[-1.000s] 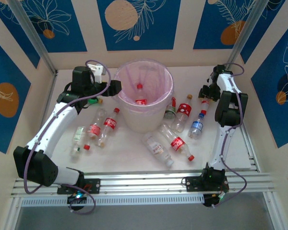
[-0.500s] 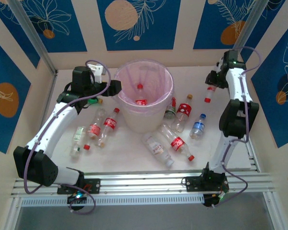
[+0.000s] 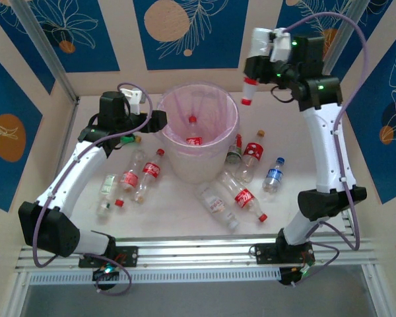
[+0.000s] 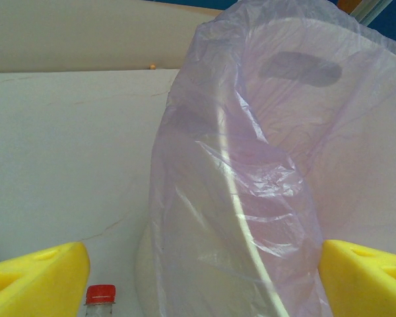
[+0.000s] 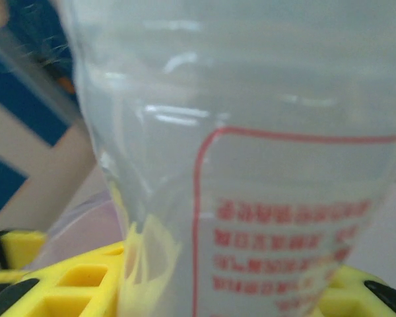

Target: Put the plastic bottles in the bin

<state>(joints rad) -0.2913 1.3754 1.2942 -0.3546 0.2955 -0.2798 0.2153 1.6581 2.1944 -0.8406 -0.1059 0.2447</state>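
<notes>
The right end effector (image 3: 254,68) grips a clear bottle (image 3: 249,84), cap hanging down, up above the bin (image 3: 195,162) at its back right. The left end effector (image 3: 157,122) gapes wide against the bin's left wall. More bottles (image 3: 244,197) lie on the table (image 3: 185,211) around the bin.

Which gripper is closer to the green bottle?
Left. The left gripper sits by the left wall of the bin, with the green bottle close beside it on the table. The right gripper is raised past the bin's far-right rim, holding a red-capped bottle.
</notes>
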